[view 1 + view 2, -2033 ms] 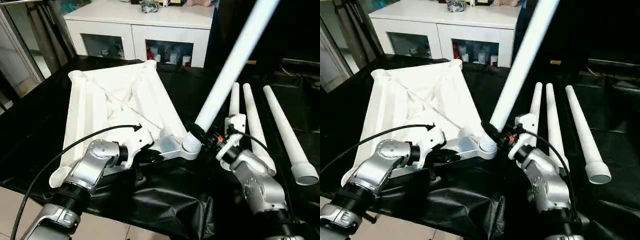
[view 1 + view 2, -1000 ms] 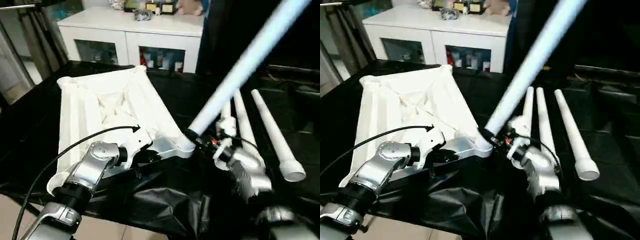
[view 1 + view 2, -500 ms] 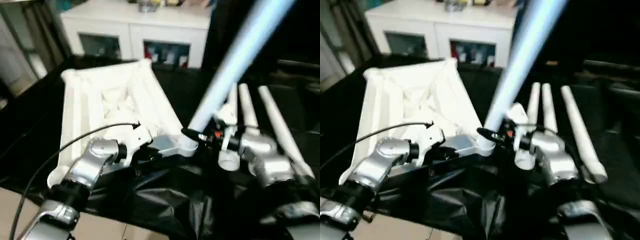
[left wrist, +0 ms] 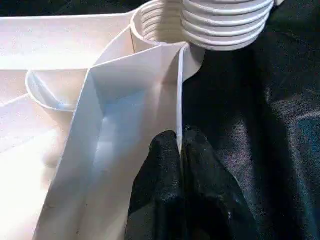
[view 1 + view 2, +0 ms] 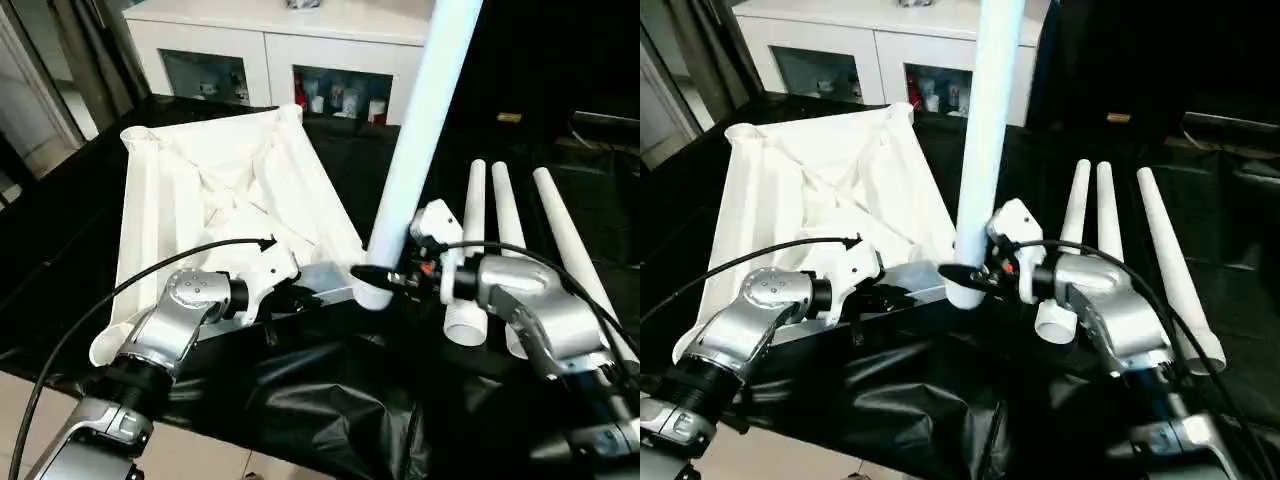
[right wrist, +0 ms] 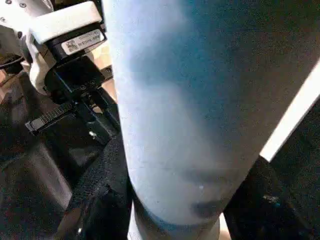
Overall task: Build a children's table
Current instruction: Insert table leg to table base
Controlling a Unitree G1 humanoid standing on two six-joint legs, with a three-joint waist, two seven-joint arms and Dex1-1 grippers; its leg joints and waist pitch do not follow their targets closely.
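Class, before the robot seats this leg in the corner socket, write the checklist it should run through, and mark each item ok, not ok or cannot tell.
1. Right end effector grips the raised leg near its ribbed end: ok.
2. Left end effector pinches the tabletop rim beside the socket: ok.
3. Leg's ribbed end sits squarely over the socket: not ok, it overlaps one edge.
4. Leg started in the socket's thread: cannot tell.
5. Three spare legs lie on the black cloth, away from the corner: ok.
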